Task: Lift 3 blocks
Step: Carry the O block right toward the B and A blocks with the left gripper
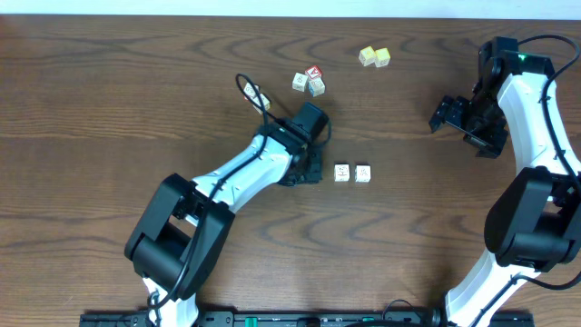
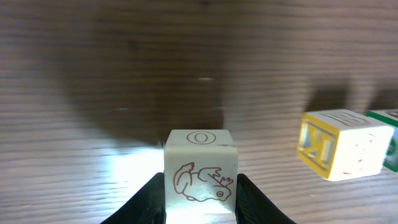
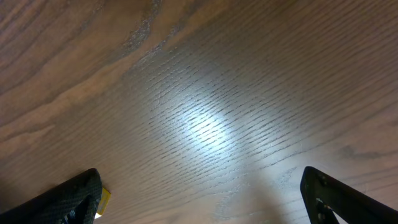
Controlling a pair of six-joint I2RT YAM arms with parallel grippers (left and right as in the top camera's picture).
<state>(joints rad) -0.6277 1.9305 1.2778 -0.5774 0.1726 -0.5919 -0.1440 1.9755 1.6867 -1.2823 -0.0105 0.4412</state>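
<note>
My left gripper [image 2: 200,205] is shut on a whitish block [image 2: 200,171] that has a brown animal drawing on its front and an O on top. From overhead, the left gripper [image 1: 304,168] hides that block. Just to its right, two more whitish blocks [image 1: 341,172] [image 1: 362,173] sit side by side on the table. In the left wrist view the nearer one is a yellow-edged block [image 2: 342,144], and a green-edged block [image 2: 390,147] shows at the frame's edge. My right gripper [image 1: 451,115] hangs open over bare wood at the far right, fingers wide apart and nothing between them [image 3: 199,199].
A pale yellow pair of cubes [image 1: 374,56] lies at the back. A cluster with a red-topped cube [image 1: 309,80] sits behind my left gripper, with a looped cable [image 1: 252,94] beside it. A yellow corner [image 3: 104,198] peeks out by the right gripper's left finger.
</note>
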